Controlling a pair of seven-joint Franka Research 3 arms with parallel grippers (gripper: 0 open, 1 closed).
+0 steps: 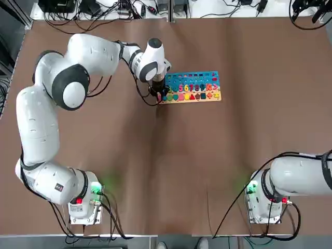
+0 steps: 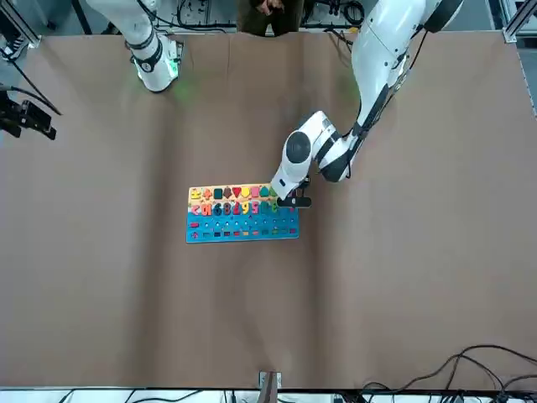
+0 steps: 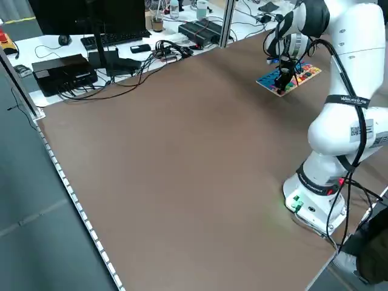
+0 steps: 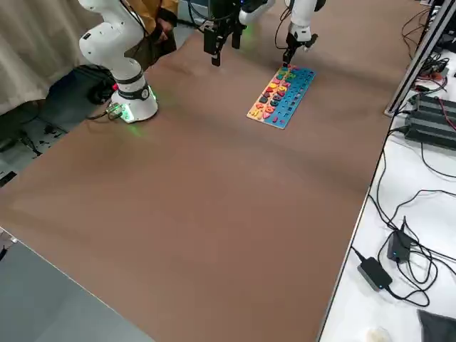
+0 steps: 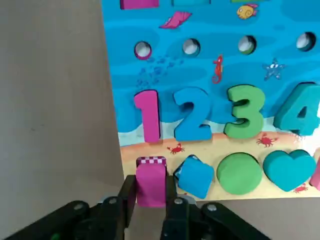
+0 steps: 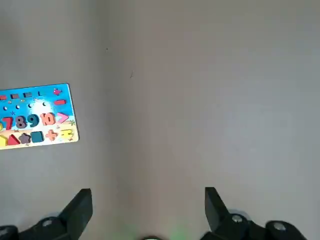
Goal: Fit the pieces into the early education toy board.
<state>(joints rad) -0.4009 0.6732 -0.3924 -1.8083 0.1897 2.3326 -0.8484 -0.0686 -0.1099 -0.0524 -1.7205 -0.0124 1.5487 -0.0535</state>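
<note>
One pink rectangular piece [image 5: 150,184] sits pinched in the left gripper [image 5: 150,202], its jaws closed most of the way on the block's two sides, right at the corner of the flat blue puzzle board with the tan lower strip [image 1: 193,86]. In the top view that board lies in the upper middle of the frame on the brown table [image 1: 171,171], and the gripper hangs over the board's left end.

The wrist view has the detail: the pink block's far end rests at a checkered slot [image 5: 151,161] on the tan strip, just beside a blue square piece [image 5: 195,176], which sits slightly askew. To seat this one cleanly, I'd judge the block wants to be squared to the slot's edges and pressed straight down, keeping clear of the blue square so it isn't nudged, and the jaws should only let go once the piece lies flush. A tilted release could leave it riding on the rim.

Pose now: the left arm reaches far out from its base at the lower left of the top view, elbow high, wrist pointing down onto the board. The right gripper [image 6: 147,212] hangs parked over bare table, jaws spread wide and empty, board well apart from it.
</note>
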